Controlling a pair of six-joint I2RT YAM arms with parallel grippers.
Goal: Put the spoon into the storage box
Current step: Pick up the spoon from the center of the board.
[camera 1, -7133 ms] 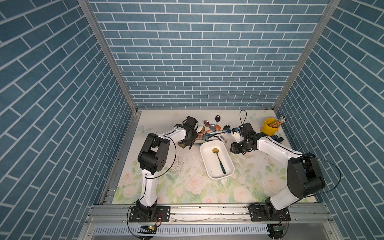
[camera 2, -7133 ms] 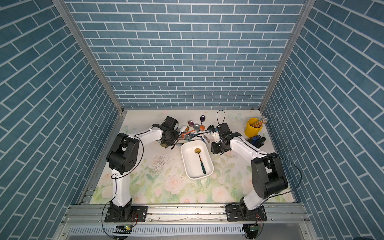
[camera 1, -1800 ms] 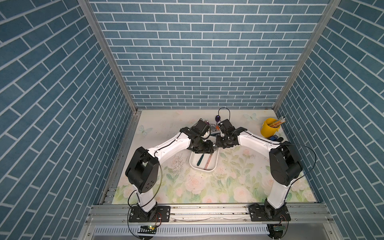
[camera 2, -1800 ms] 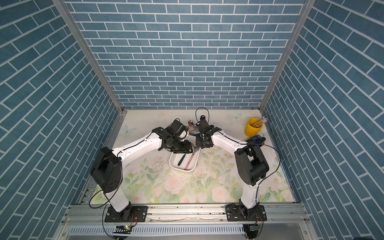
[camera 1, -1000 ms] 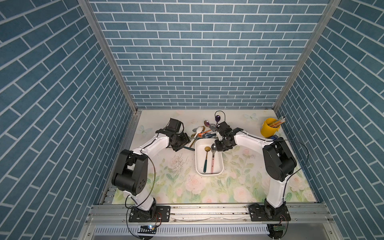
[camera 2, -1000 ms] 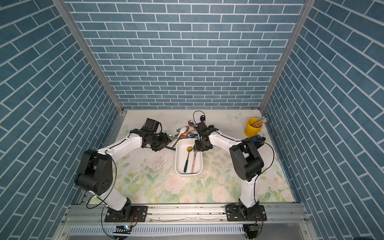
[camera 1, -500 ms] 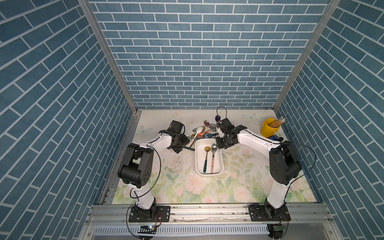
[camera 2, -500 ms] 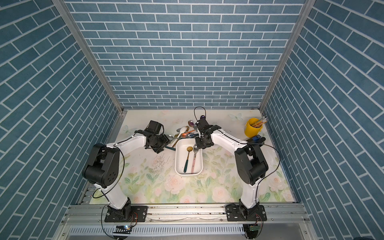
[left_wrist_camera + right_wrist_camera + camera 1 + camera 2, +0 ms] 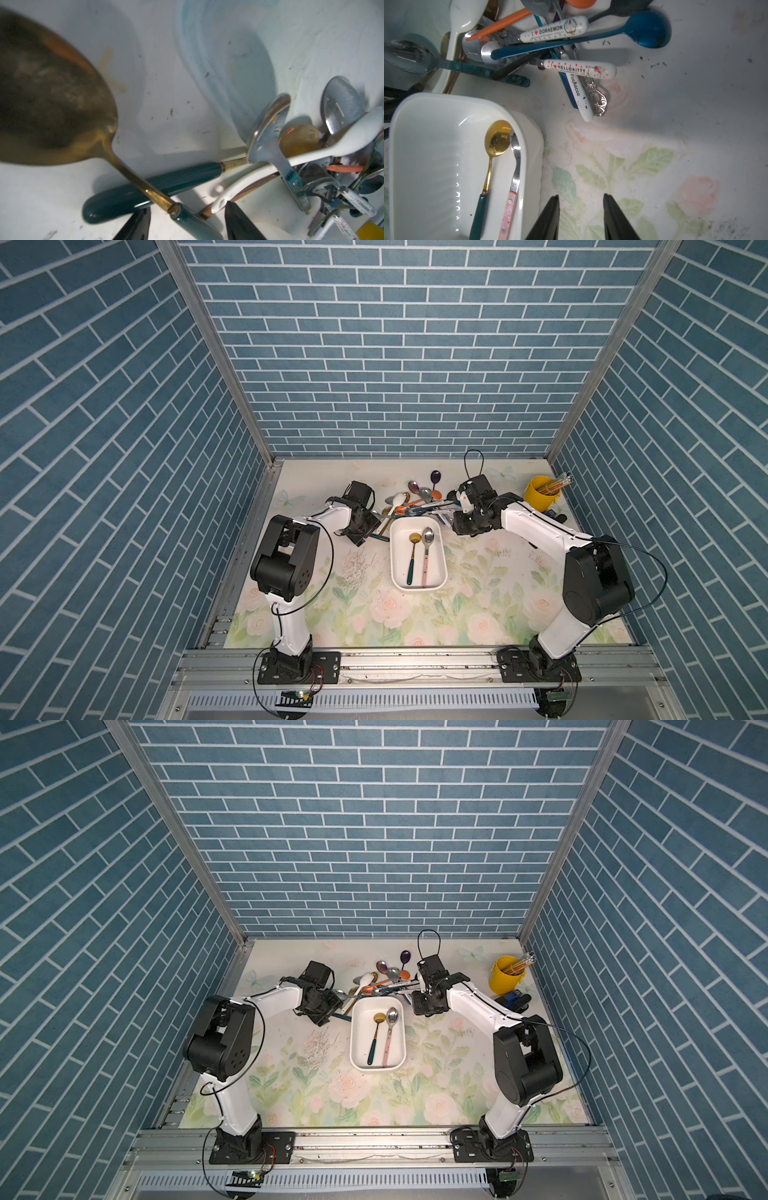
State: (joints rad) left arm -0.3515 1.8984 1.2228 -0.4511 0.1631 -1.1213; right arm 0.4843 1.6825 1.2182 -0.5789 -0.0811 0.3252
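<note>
The white storage box (image 9: 440, 572) (image 9: 409, 116) lies mid-table. In it are a gold spoon with a green handle (image 9: 411, 560) and a silver spoon with a pink handle (image 9: 426, 560) (image 9: 508, 209). Behind the box is a pile of spoons (image 9: 415, 502) (image 9: 556, 31). My left gripper (image 9: 371, 531) (image 9: 188, 205) is at the pile's left end, open, its fingers either side of the teal handle of a gold spoon (image 9: 187, 216), with gaps on both sides. My right gripper (image 9: 452, 522) (image 9: 581, 196) is open over the mat right of the box, holding nothing.
A yellow cup of pencils (image 9: 540, 497) stands at the back right, with a small dark object (image 9: 557, 514) beside it. Small dark specks (image 9: 357, 568) lie scattered on the floral mat left of the box. A second teal-handled spoon (image 9: 155, 187) lies under the first.
The right gripper has left the pink-handled spoon in the box and drawn back to the box's right. The left gripper has stayed at the pile's left end.
</note>
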